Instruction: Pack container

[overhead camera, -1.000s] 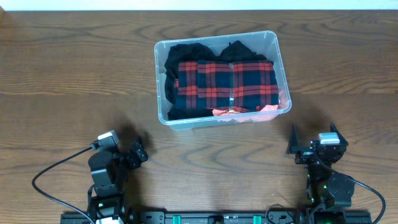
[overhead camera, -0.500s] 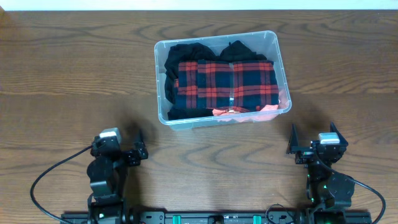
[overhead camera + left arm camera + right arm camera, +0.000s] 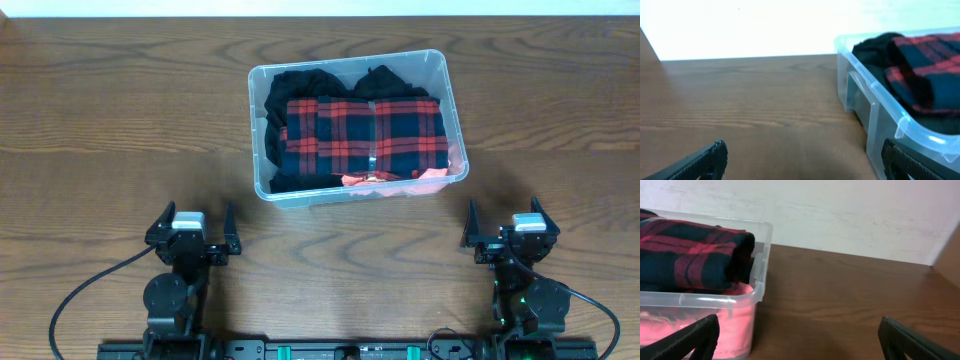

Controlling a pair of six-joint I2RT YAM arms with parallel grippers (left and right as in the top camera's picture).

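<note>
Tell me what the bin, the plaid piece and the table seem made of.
Container: clear glossy plastic; contents show through its walls.
Plaid garment: soft woven cloth, likely flannel; folded, matte.
Table: wood or wood-look laminate; visible grain, slight sheen.

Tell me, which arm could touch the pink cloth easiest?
Probably the right: the pink cloth lies in the container's near-right corner, closer to the open right pincer than the left pincer.

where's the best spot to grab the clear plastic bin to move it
Probably the thick rim of the clear rectangular plastic bin at its two short ends, one arm each, coming from above: the lip juts outward there, while the folded red-and-black plaid cloth fills the middle.
</note>
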